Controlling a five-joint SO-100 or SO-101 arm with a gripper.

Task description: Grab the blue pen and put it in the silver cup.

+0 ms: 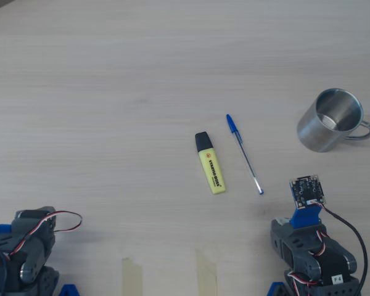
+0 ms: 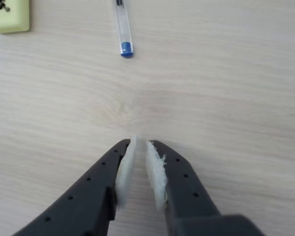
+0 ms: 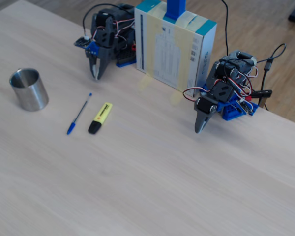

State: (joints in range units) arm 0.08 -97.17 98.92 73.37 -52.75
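Wrist view showed the gripper nearest the camera, its two dark fingers with white pads drawn almost together, only a narrow slit between the tips, holding nothing and pointing down at bare pale wood table. Farther out in that view, near the top edge, lay the end of the blue pen, a clear barrel with a blue plug, and at the top left corner a piece of the yellow highlighter. Overhead view put the arm at the bottom right edge of the table, with the pen lying flat just beyond it, slanted, its blue cap toward the far side. The highlighter lay just to the pen's left, apart from it, black cap away from the arm. The silver cup stood upright toward the right edge, well apart from the pen, handle pointing right, and looked empty. A second arm sat at the bottom left corner, and two strips of tape marked the bottom edge. Fixed view showed the same layout from the opposite side, with a box standing between the two arms at the far edge.
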